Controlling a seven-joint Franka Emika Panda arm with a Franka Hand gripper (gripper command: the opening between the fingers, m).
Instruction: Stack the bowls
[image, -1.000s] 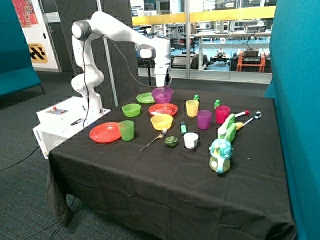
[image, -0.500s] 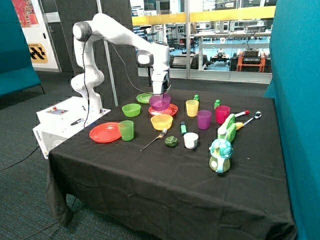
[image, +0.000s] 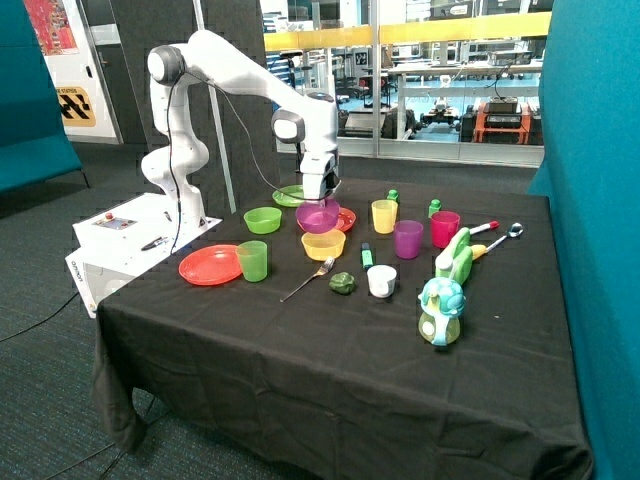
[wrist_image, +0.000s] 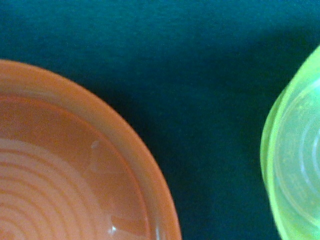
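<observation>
The gripper (image: 321, 199) grasps the purple bowl (image: 320, 215) by its rim just behind the yellow bowl (image: 323, 243) mid-table; released off-centre, it could tip instead of nesting.

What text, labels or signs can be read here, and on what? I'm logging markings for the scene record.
Nothing legible.
Yellow and black sign on the wall behind the robot: hazard stripes only, wording too small.
Red poster above it: unreadable.
Purple bowl under the gripper and yellow bowl: no markings visible.
</observation>
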